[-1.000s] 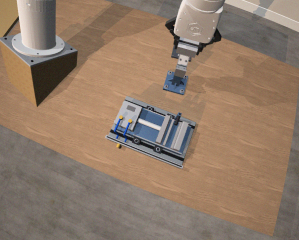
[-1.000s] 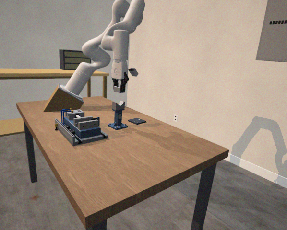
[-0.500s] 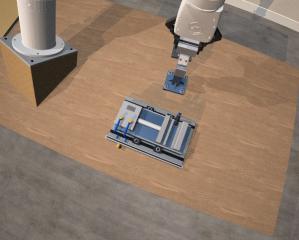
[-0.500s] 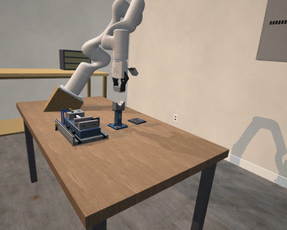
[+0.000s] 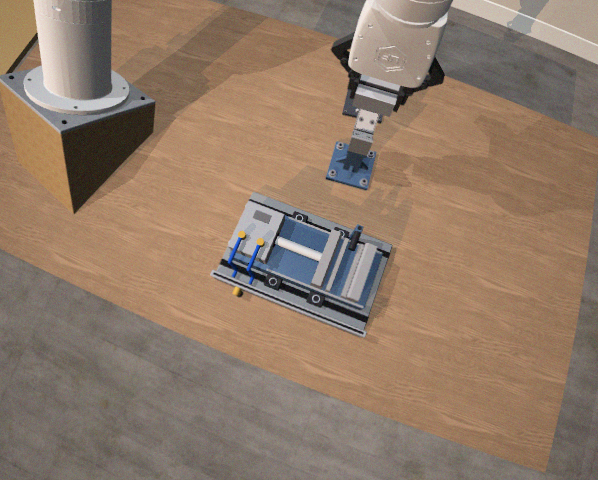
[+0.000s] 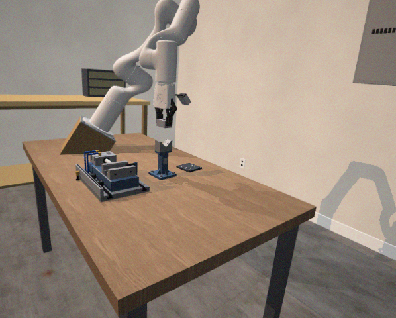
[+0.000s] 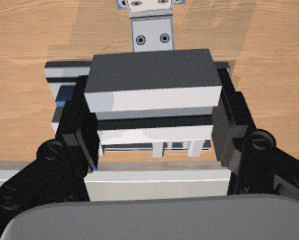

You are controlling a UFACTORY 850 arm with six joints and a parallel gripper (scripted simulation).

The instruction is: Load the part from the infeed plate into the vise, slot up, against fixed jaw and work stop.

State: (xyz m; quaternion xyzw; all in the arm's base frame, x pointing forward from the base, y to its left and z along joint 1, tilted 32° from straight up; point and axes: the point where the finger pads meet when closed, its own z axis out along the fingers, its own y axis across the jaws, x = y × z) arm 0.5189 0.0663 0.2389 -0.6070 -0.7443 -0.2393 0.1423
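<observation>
We see the gripper (image 7: 152,116) with its jaws clamped at a fairly wide spread across the part (image 7: 151,80), a grey block held in the air above the counter (image 6: 177,218). In the wrist view the part's long axis runs from 9 to 3 o'clock, level between the two black fingers, and a dark groove runs along the side facing the camera; whether that is the milled slot we cannot tell. The exterior view shows what the others do not: the part (image 6: 163,123) hangs well above the V-block (image 6: 163,145), with open air between them. From the top the arm's wrist hides the infeed plate, yet the exterior view shows that plate (image 6: 189,167) bare, just beside the V-block's blue foot (image 6: 162,174). In the top view the vise (image 5: 302,263) lies toward 7 o'clock of the V-block (image 5: 360,139), well apart from it, its white cylinder rod (image 5: 297,249) visible and a gap open between its jaws. The work stop (image 5: 355,235) stands at the vise's far edge.
</observation>
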